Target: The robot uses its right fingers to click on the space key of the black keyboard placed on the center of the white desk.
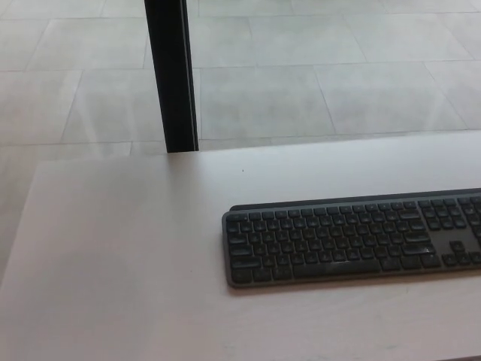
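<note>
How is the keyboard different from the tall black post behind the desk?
The keyboard lies flat on the white desk; the black post stands upright beyond the desk's far edge. The keyboard is wide, low and covered in small keys, while the post is narrow, tall and smooth. The keyboard runs off the picture's right side; the post runs off the top. Both are dark.

Keyboard (349, 239) matt black plastic; desk (135, 263) smooth, matt white.

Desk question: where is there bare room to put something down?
The desk is bare left of the keyboard, out to its left edge, and in the strip behind it up to the black post. A narrower strip runs in front. Only the keyboard's patch, centre-right, is taken.
</note>
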You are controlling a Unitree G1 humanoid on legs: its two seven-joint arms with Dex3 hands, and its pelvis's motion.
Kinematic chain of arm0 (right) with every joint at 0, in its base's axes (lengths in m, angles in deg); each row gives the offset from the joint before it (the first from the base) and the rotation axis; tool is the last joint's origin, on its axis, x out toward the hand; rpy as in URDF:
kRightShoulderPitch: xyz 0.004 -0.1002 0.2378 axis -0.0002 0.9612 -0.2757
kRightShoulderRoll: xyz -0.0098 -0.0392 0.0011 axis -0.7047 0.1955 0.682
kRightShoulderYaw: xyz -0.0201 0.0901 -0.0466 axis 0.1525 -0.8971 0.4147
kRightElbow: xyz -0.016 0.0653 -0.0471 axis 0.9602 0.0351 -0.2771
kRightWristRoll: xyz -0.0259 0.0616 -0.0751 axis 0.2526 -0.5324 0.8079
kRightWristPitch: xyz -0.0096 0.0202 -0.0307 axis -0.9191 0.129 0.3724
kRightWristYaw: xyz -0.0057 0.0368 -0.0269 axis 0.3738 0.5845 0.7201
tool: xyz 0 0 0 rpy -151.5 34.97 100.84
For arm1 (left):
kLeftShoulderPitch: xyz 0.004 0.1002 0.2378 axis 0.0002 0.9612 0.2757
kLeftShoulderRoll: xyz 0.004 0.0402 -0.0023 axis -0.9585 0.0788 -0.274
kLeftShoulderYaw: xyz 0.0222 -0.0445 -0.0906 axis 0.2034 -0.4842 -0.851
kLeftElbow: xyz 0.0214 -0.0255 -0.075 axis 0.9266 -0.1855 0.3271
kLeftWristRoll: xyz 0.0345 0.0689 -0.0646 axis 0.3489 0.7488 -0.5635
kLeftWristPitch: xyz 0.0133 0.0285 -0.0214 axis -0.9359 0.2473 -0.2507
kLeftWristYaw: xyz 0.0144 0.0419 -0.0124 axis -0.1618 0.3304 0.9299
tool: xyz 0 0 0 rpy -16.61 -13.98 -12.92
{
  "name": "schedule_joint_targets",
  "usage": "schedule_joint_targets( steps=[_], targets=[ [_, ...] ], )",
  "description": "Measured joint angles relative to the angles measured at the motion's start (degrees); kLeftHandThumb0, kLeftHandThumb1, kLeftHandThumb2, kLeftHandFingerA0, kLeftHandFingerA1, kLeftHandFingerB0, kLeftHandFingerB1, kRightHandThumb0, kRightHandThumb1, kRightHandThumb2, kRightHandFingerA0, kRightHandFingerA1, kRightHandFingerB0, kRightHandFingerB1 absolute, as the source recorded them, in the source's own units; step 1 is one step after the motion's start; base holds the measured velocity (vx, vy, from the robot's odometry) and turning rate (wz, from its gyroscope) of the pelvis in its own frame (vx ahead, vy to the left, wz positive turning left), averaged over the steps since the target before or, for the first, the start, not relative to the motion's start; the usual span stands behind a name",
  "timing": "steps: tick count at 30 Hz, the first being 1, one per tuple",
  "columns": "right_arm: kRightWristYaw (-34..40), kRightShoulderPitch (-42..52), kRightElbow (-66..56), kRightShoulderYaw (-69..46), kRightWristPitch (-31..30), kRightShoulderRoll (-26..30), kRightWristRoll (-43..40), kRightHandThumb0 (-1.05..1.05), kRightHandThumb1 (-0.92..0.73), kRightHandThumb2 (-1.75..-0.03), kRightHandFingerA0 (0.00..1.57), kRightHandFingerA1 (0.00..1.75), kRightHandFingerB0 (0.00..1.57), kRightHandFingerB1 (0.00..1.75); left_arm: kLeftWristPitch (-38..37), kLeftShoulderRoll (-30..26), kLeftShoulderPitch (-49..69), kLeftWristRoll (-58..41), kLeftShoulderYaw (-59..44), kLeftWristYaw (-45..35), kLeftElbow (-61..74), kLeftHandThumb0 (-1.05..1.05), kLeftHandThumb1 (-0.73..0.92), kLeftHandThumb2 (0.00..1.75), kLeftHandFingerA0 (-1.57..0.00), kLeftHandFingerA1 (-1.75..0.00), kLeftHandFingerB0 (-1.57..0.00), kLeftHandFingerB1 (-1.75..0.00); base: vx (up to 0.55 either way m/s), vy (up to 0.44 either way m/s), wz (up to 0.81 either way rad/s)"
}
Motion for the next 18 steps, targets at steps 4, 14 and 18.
schedule_joint_targets(
  steps=[4, 14, 18],
  targets=[
    [2.1, -2.2, -0.1, -6.7, 0.2, 0.0, -2.9, -0.21, -0.64, -0.59, 0.81, 0.62, 0.44, 0.38, -0.2, -1.2, -1.6, -2.1, -4.8, 1.3, -2.3, -0.4, 0.37, 0.83, -0.83, -0.89, -0.71, -0.7, 0.0, 0.0, 0.0],
    [8.1, -8.2, -0.7, -18.9, -1.1, 2.3, -10.3, -0.24, -0.68, -0.6, 0.71, 0.48, 0.46, 0.38, -1.1, -1.5, -3.6, -6.4, -10.6, 3.8, -5.0, -0.41, 0.38, 0.84, -0.82, -0.9, -0.7, -0.7, 0.0, 0.0, 0.0],
    [10.0, -12.3, -2.3, -20.7, -2.2, 5.5, -12.9, -0.23, -0.7, -0.6, 0.73, 0.54, 0.43, 0.38, -1.3, -1.8, -3.9, -7.5, -10.9, 4.6, -5.6, -0.38, 0.5, 0.54, -0.85, -0.94, -0.76, -0.59, 0.0, 0.0, 0.0]
  ],
)
